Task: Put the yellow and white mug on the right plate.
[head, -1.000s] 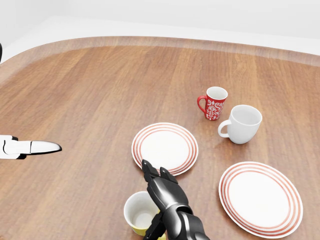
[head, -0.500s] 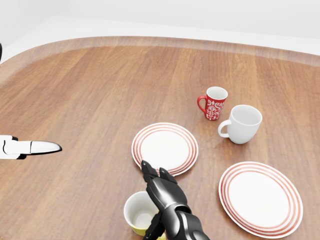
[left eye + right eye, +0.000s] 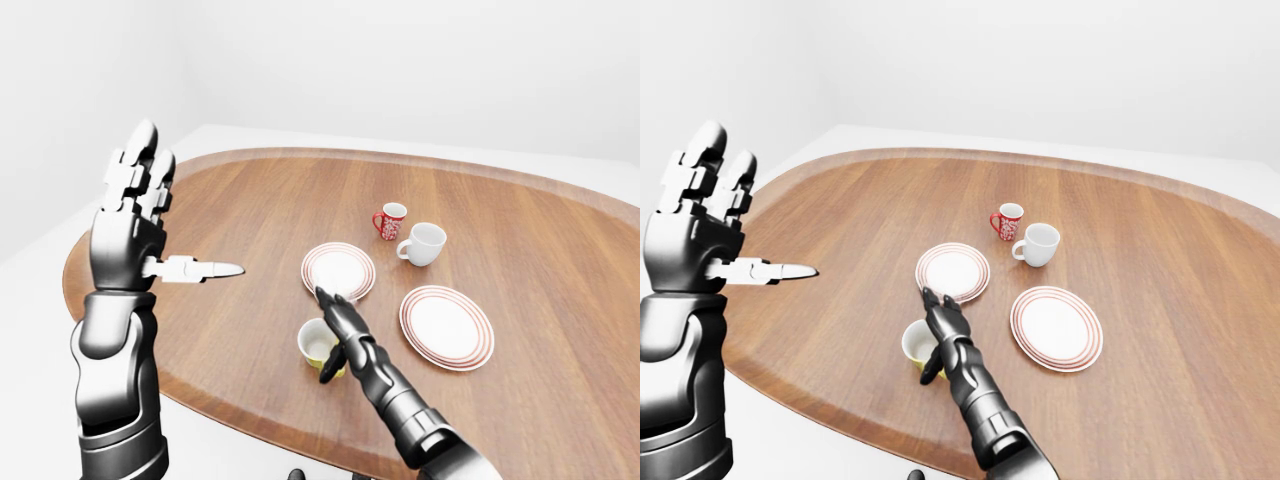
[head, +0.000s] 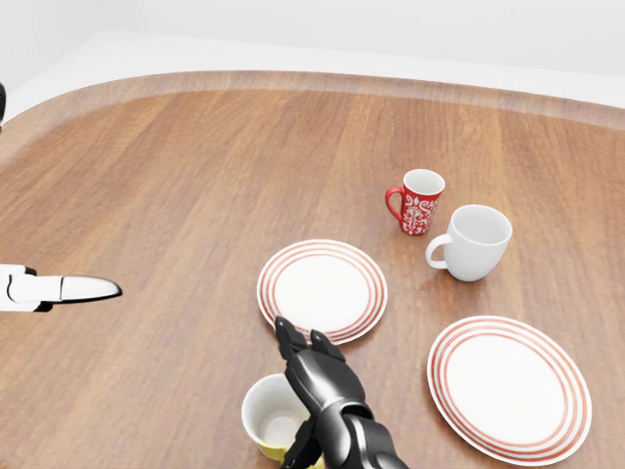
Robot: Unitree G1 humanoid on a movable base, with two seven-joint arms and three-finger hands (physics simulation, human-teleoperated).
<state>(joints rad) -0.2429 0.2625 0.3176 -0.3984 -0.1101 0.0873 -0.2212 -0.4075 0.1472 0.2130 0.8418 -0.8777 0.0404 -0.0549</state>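
the right robot hand (image 4: 311, 383), fingers apart, rests against the squat yellow and white ceramic mug (image 4: 270, 417), not gripping; the mug stands well inside the brown wooden worktop (image 4: 195, 176) edge. beyond: two red-ringed white plates, right plate (image 4: 509, 387), three mugs total.

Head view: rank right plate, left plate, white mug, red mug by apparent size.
1. Right plate, largest, though it sits nearer the camera than the left plate, so true size may match.
2. Left plate.
3. White mug.
4. Red mug, smallest; slightly farther away, but clearly slimmer.
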